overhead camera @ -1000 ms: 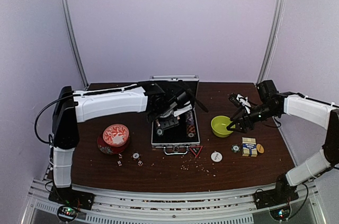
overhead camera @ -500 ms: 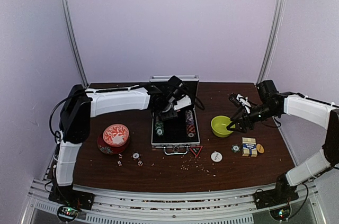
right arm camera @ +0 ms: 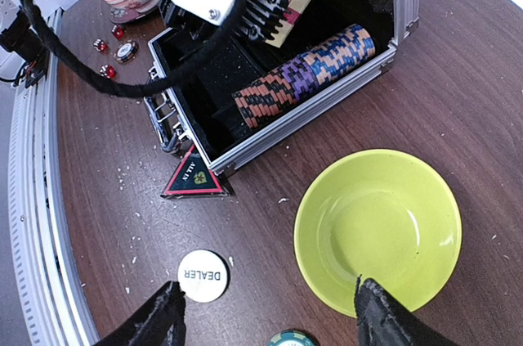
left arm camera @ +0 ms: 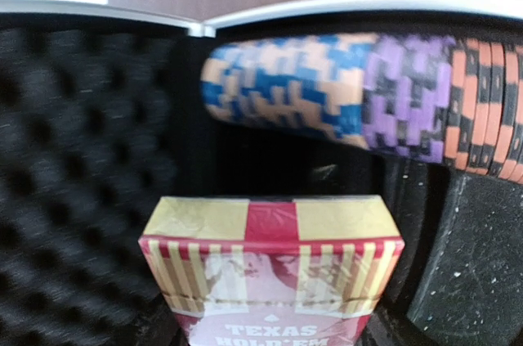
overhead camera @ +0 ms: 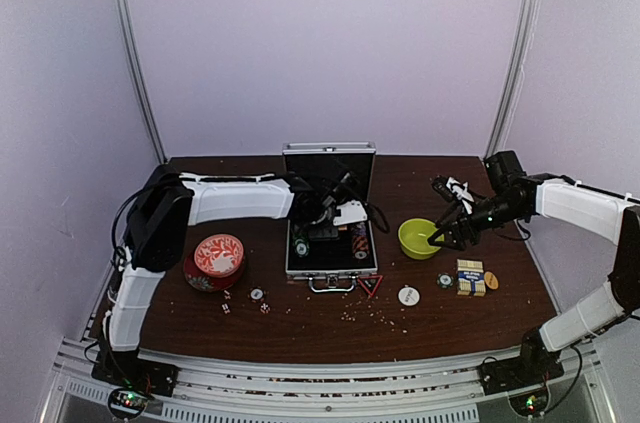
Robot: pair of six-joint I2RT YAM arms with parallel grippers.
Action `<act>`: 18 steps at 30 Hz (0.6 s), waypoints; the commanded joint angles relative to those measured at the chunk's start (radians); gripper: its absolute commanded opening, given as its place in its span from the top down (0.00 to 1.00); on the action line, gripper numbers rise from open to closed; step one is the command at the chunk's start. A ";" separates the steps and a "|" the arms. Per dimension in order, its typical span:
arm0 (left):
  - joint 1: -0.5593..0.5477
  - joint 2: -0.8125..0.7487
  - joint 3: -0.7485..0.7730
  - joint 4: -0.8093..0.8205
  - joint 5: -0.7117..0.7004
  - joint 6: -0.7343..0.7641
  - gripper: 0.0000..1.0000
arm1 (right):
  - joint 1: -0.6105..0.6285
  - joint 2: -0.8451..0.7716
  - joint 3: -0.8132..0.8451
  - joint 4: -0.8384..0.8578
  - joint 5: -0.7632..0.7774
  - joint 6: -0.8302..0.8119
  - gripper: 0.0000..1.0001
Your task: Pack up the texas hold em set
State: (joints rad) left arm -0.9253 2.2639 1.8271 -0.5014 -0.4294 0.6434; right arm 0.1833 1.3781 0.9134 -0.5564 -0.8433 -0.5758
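The silver case [overhead camera: 331, 265] lies open with its lid [overhead camera: 328, 158] upright. It holds a row of striped chips [left arm camera: 368, 109] at its right side and a shorter stack [overhead camera: 301, 243] at its left. My left gripper [overhead camera: 325, 231] is down inside the case, shut on a tan and red card deck [left arm camera: 270, 272]. That deck also shows in the right wrist view [right arm camera: 282, 2]. My right gripper [right arm camera: 274, 321] is open and empty, above the table by the lime-green bowl [right arm camera: 377, 231]. The second deck [overhead camera: 470, 278], the dealer button [right arm camera: 201, 276] and the triangular button [right arm camera: 194, 176] lie on the table.
The red tin with the floral lid [overhead camera: 213, 261] stands left of the case. Small dice [overhead camera: 265, 308] and a loose chip [overhead camera: 257, 294] lie in front of it. Another chip [overhead camera: 445, 281] and an orange disc [overhead camera: 491, 281] flank the second deck. Crumbs dot the table's front.
My left gripper has swung back over the case and come down into it with the card deck. The right arm has not moved.
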 commanded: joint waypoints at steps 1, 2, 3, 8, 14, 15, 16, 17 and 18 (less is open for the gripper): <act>0.011 0.018 0.023 0.028 0.016 0.018 0.36 | -0.002 0.000 -0.010 0.010 0.012 0.005 0.28; 0.012 0.022 0.023 0.029 0.025 0.018 0.36 | -0.002 0.002 -0.010 0.009 0.012 0.005 0.28; 0.014 0.025 0.023 0.029 0.028 0.017 0.36 | -0.002 0.002 -0.010 0.010 0.012 0.006 0.28; 0.019 0.053 0.035 0.029 0.029 0.024 0.35 | -0.002 0.005 -0.010 0.008 0.012 0.004 0.28; 0.032 0.082 0.039 0.028 0.031 0.032 0.34 | -0.002 0.009 -0.010 0.007 0.014 0.002 0.28; 0.032 0.086 0.038 0.026 0.033 0.031 0.34 | -0.002 0.008 -0.010 0.006 0.015 0.002 0.28; 0.032 0.087 0.038 0.023 0.034 0.030 0.33 | -0.002 0.010 -0.010 0.006 0.015 0.003 0.28; 0.032 0.089 0.037 0.020 0.036 0.029 0.33 | -0.002 0.012 -0.010 0.006 0.015 0.002 0.28; 0.032 0.090 0.038 0.018 0.038 0.027 0.32 | -0.002 0.014 -0.009 0.005 0.015 0.001 0.28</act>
State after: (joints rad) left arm -0.9070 2.3276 1.8439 -0.4648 -0.3969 0.6643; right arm 0.1833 1.3800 0.9115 -0.5564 -0.8368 -0.5762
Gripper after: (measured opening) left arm 0.672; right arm 0.716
